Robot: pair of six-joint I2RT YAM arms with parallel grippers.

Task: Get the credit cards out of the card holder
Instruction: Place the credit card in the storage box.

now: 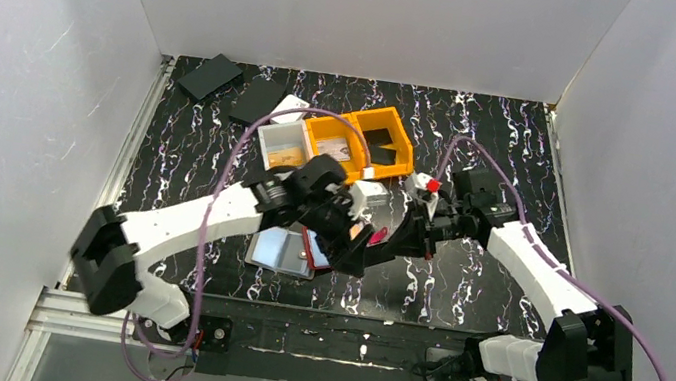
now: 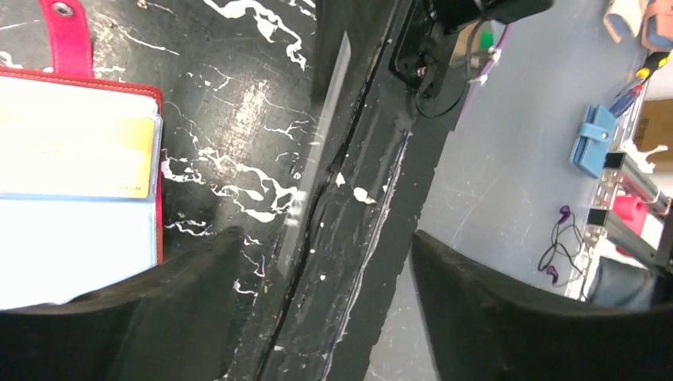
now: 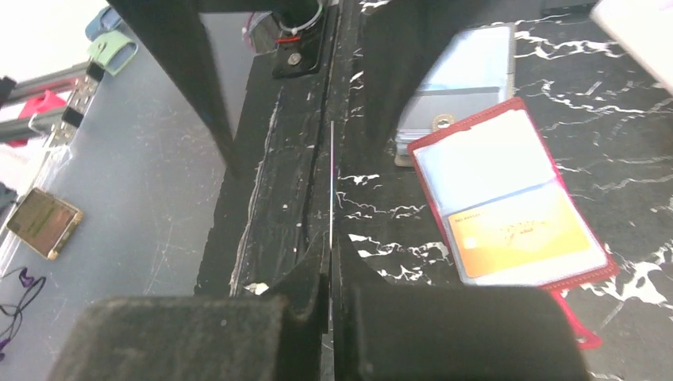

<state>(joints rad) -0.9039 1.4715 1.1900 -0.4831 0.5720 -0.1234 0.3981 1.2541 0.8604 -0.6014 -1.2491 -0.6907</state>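
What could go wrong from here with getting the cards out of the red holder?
One: the right tool pinches a card by one thin end, up off the table; a slip could drop it.
Two: the orange card sits in the red holder, which nothing pins down; pulling may drag the holder along.
Three: the open left tool hangs close to the right one; they could bump.
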